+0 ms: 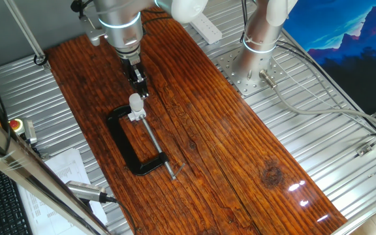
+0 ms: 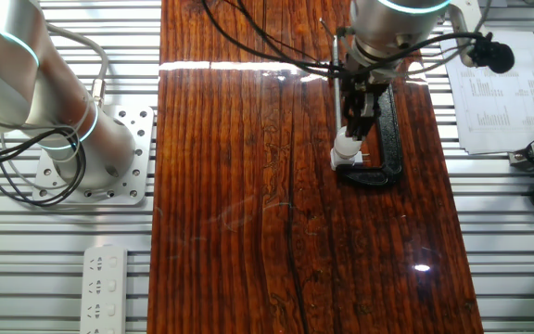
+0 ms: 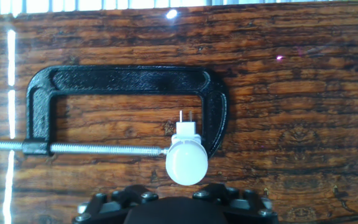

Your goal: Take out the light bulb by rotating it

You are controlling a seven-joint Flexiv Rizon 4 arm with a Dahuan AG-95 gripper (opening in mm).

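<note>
The light bulb (image 3: 186,163) is small, white and round. It sits on the small white socket block (image 3: 185,129), which is held in the black C-clamp (image 3: 129,79) with its steel screw (image 3: 98,149). In the fixed views my gripper (image 1: 141,91) (image 2: 356,130) hangs just above the bulb (image 1: 136,101) (image 2: 344,146), without touching it. Its two fingers stand wide open and hold nothing. In the hand view only the gripper's black body (image 3: 176,208) shows at the bottom edge; the fingertips are out of view.
The clamp (image 1: 129,143) lies flat on a dark wooden board (image 1: 240,163). A second arm's base (image 1: 253,59) stands on the metal table beside the board. A power strip (image 2: 105,283) and papers (image 2: 499,93) lie off the board.
</note>
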